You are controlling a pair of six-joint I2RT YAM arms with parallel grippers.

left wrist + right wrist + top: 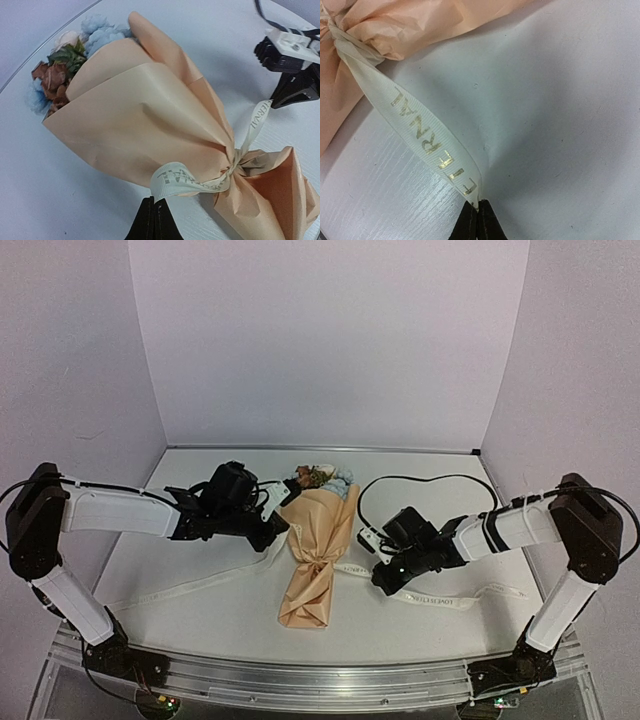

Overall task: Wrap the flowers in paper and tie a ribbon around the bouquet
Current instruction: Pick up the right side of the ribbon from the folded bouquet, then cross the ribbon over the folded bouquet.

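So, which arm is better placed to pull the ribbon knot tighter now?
Probably right: the right end effector is shut on the ribbon, which runs straight to the knot. The left end effector grips a curled, slack part beside the paper.

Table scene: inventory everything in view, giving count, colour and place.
bouquet: one, tan with coloured heads, lying mid-table
paper: one sheet, tan, wrapped as a cone round the stems
flowers: one bunch, pink, brown, pale blue, at the cone's wide end
ribbon: one, cream with gold lettering, knotted at the cone's neck
table: one, white, beneath everything
cable: one, black, looping behind the right arm
left end effector: one, black, shut on ribbon
right end effector: one, black, shut on ribbon
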